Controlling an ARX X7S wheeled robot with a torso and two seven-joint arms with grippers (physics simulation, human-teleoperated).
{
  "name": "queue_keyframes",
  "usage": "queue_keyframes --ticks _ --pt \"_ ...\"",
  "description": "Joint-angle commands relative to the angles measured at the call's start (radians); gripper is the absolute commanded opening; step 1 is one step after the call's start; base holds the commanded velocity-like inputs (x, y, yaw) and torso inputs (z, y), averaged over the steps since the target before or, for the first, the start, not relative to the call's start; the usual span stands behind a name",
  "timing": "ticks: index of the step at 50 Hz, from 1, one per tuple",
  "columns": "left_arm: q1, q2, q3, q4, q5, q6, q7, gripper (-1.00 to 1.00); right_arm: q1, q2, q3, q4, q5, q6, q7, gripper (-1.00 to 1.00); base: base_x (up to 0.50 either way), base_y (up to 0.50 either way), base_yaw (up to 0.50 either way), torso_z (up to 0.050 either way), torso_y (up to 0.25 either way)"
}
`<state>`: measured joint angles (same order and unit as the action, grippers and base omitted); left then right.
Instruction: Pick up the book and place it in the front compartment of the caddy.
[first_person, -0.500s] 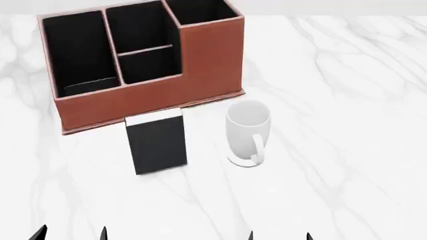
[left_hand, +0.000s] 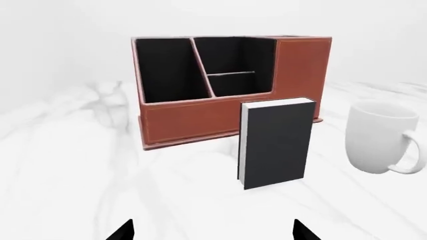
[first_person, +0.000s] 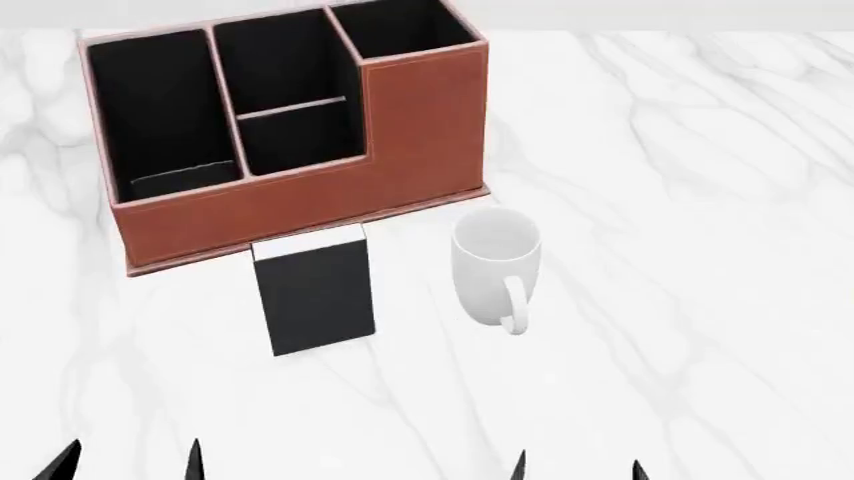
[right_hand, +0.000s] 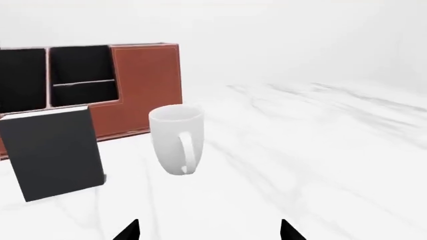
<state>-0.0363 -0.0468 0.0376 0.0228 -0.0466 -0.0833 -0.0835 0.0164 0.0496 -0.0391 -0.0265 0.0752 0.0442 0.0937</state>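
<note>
At bottom edge, left gripper (first_person: 128, 462) and right gripper (first_person: 578, 467), both spread wide, empty; at centre, upright book (first_person: 315, 290); right of it, white mug (first_person: 498, 263); upper left, caddy (first_person: 287, 200), front compartment (first_person: 283, 70) at far side.

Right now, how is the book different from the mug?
The book is black, flat and thin with white page edges; the mug is all white and round. The book is boxy with nothing sticking out; the mug is open on top and has a handle. Both stand upright on the marble table before the caddy.
</note>
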Motion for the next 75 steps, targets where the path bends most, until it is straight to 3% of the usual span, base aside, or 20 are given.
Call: queue_keyframes --ticks 1,7,16,30,75 --pt "-0.055 -0.026 -0.017 0.181 -0.063 -0.175 -0.039 1.0 0.035 0.032 0.006 -0.173 0.053 0.164 0.043 1.0 0.0 0.0 0.0 0.0 0.0" --pt "-0.098 -0.07 -0.025 0.453 -0.145 -0.453 -0.035 1.0 0.079 0.071 0.045 -0.394 0.158 0.366 0.038 1.0 0.13 0.0 0.0 0.0 0.0" --pt "-0.11 -0.11 -0.038 0.626 -0.194 -0.54 -0.026 1.0 0.115 0.117 0.073 -0.59 0.18 0.483 0.078 1.0 0.49 0.0 0.0 0.0 0.0" --pt "-0.119 -0.121 -0.065 0.67 -0.227 -0.545 -0.037 1.0 0.132 0.137 0.103 -0.684 0.227 0.537 0.095 1.0 0.5 0.0 0.0 0.0 0.0" --pt "-0.109 -0.149 -0.046 0.643 -0.26 -0.525 -0.054 1.0 0.147 0.146 0.106 -0.629 0.222 0.531 0.167 1.0 0.5 0.0 0.0 0.0 0.001"
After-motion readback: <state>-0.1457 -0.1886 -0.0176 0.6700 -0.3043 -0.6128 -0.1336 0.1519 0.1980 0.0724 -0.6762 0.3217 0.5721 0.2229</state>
